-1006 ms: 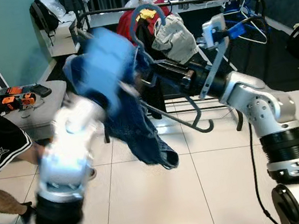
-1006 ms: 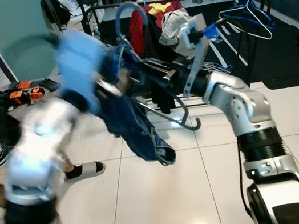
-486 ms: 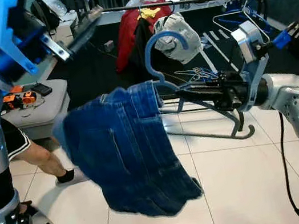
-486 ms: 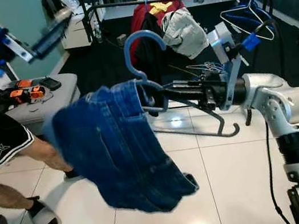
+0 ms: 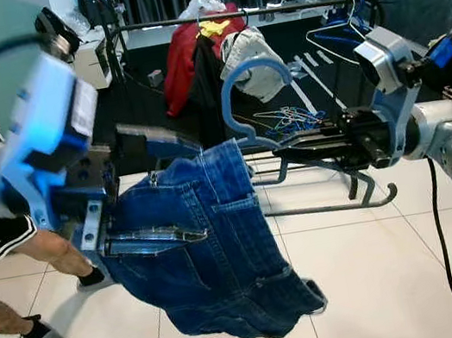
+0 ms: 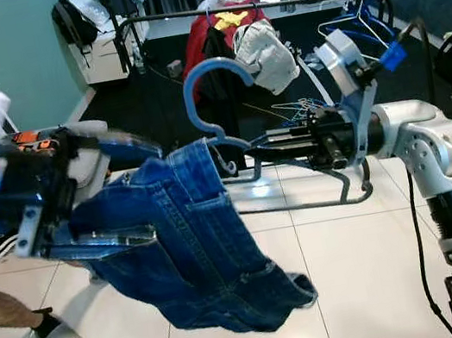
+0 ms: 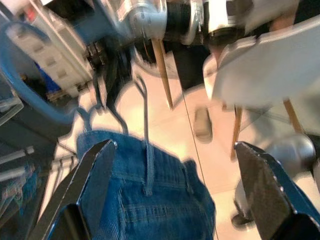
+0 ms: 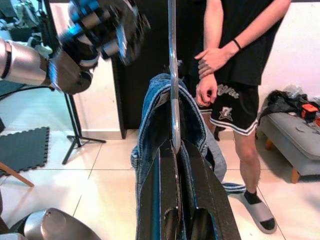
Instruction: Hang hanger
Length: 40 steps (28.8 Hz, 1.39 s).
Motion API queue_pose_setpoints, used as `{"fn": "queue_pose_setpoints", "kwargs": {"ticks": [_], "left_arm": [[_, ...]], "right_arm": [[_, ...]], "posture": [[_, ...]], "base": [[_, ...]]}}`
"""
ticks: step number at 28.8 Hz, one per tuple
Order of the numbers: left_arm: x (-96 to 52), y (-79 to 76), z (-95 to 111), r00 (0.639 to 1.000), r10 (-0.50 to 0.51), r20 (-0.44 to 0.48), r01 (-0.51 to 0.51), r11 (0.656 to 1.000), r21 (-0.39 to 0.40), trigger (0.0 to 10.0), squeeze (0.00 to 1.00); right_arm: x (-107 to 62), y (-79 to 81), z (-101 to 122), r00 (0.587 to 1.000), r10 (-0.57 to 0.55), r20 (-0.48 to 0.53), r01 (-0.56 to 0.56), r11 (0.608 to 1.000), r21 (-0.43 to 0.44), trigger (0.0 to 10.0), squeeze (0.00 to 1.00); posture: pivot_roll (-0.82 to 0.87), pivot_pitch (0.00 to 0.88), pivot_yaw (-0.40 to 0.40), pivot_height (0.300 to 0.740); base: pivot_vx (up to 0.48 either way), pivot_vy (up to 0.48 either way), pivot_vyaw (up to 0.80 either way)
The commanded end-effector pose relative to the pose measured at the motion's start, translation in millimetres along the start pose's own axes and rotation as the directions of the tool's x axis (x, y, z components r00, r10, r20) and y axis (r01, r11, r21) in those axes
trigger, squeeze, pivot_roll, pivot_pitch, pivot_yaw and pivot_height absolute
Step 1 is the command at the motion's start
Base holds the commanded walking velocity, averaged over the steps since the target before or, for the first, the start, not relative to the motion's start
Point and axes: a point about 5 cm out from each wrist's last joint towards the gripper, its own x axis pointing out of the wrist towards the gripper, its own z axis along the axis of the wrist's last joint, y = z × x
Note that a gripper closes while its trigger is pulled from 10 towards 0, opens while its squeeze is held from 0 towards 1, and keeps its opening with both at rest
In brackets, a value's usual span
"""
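Right pincer (image 5: 279, 147), mid-frame right of centre, clenched on the hanger (image 5: 253, 98): blue hook curls up at centre top, w/ jeans (image 5: 210, 251) draped over it and hanging down thru the centre to the lower middle. In the right wrist view the fingers (image 8: 205, 197) press either side of the hanger's bar, denim on both sides. Left pincer (image 5: 155, 190) at left-centre, released, fingers (image 7: 92, 175) spread wide, one above the jeans' waistband, one across the denim; can't tell if touching. Rail (image 5: 268, 9) w/ clothes (image 5: 184, 54) runs across the top, behind. Person (image 8: 235, 75) stands by the wall in the right wrist view, hands clasped; a leg (image 5: 52, 252) at left edge.
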Motion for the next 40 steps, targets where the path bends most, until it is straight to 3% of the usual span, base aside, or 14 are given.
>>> {"fn": "queue_pose_setpoints", "kwargs": {"ticks": [1, 2, 7, 8, 13, 18, 19, 21, 24, 27, 29, 37, 38, 40], "left_arm": [[-0.7, 3.0, -9, 0.998, 0.027, -0.061, -0.027, 1.000, -0.005, 10.0, 0.00], [0.7, 8.6, -18, 0.993, 0.082, -0.089, -0.082, 0.997, 0.005, 10.0, 0.00], [1.3, 12.8, -22, 0.988, 0.120, -0.098, -0.119, 0.993, 0.013, 10.0, 0.00], [2.2, 19.8, -25, 0.977, 0.189, -0.096, -0.188, 0.982, 0.022, 10.0, 0.00], [2.3, 27.9, -26, 0.959, 0.270, -0.084, -0.270, 0.963, 0.013, 10.0, 0.00], [1.8, 28.2, -27, 0.957, 0.276, -0.093, -0.277, 0.961, 0.003, 10.0, 0.00], [4.5, 22.2, -29, 0.968, 0.231, -0.096, -0.234, 0.972, -0.031, 0.0, 0.00], [4.5, 22.2, -29, 0.968, 0.231, -0.096, -0.234, 0.972, -0.031, 0.0, 0.00], [11.1, 5.0, -33, 0.991, 0.092, -0.099, -0.103, 0.989, -0.105, 0.0, 0.00], [11.1, 5.0, -33, 0.991, 0.092, -0.099, -0.103, 0.989, -0.105, 0.0, 0.00], [11.4, -3.8, -34, 0.997, 0.005, -0.081, -0.018, 0.987, -0.157, 0.0, 0.00], [12.5, -5.9, -36, 0.998, -0.030, -0.058, 0.019, 0.983, -0.182, 0.0, 0.00], [15.0, -3.2, -39, 0.998, -0.007, -0.066, -0.004, 0.985, -0.174, 0.0, 0.00], [15.3, -1.9, -39, 0.998, 0.006, -0.068, -0.018, 0.985, -0.170, 0.0, 0.00]], "right_arm": [[5.7, 5.1, 14, 0.998, 0.061, 0.036, -0.059, 0.997, -0.051, 10.0, 0.00], [8.6, 8.8, 14, 0.995, 0.087, 0.039, -0.084, 0.995, -0.057, 10.0, 0.00], [10.9, 12.1, 15, 0.993, 0.112, 0.042, -0.109, 0.992, -0.060, 10.0, 0.00], [13.1, 15.1, 15, 0.991, 0.130, 0.043, -0.127, 0.990, -0.063, 10.0, 0.00], [15.8, 18.1, 15, 0.988, 0.151, 0.041, -0.148, 0.987, -0.063, 10.0, 0.00], [16.3, 18.6, 15, 0.987, 0.157, 0.040, -0.154, 0.986, -0.062, 10.0, 0.00], [16.8, 17.6, 15, 0.987, 0.152, 0.044, -0.149, 0.987, -0.067, 10.0, 0.00], [16.8, 17.6, 15, 0.987, 0.152, 0.044, -0.149, 0.987, -0.067, 10.0, 0.00], [17.5, 12.9, 17, 0.991, 0.120, 0.058, -0.115, 0.990, -0.082, 10.0, 0.00], [17.5, 12.9, 17, 0.991, 0.120, 0.058, -0.115, 0.990, -0.082, 10.0, 0.00], [17.6, 7.8, 19, 0.995, 0.073, 0.069, -0.066, 0.993, -0.099, 10.0, 0.00], [17.9, 6.8, 20, 0.996, 0.043, 0.076, -0.034, 0.993, -0.111, 10.0, 0.00], [16.5, 3.9, 22, 0.995, 0.002, 0.101, 0.008, 0.995, -0.098, 0.0, 0.00], [15.2, 2.2, 23, 0.993, -0.016, 0.114, 0.025, 0.996, -0.083, 0.0, 0.00]], "posture": [[-0.09, 0.000, -0.017, 0.740], [-0.09, 0.000, -0.016, 0.740], [-0.10, 0.000, -0.013, 0.740], [-0.10, 0.000, -0.012, 0.740], [-0.10, 0.000, -0.012, 0.740], [-0.10, 0.000, -0.013, 0.740], [-0.10, 0.000, -0.014, 0.740], [-0.10, 0.000, -0.014, 0.740], [-0.10, 0.000, -0.016, 0.740], [-0.10, 0.000, -0.016, 0.740], [-0.09, 0.000, -0.013, 0.740], [-0.10, 0.000, -0.011, 0.740], [-0.10, 0.000, -0.013, 0.740], [-0.10, 0.000, -0.013, 0.740]], "base": [[0.000, 0.000, 0.00], [0.000, 0.000, 0.00], [0.000, 0.000, 0.00], [0.000, 0.000, 0.00], [0.000, 0.000, 0.00], [0.000, 0.000, 0.00], [0.000, 0.000, 0.00], [0.000, 0.000, 0.00], [0.000, 0.000, 0.00], [0.000, 0.000, 0.00], [0.000, 0.000, 0.00], [0.000, 0.000, 0.00], [0.000, 0.000, 0.00], [0.000, 0.000, 0.00]]}}
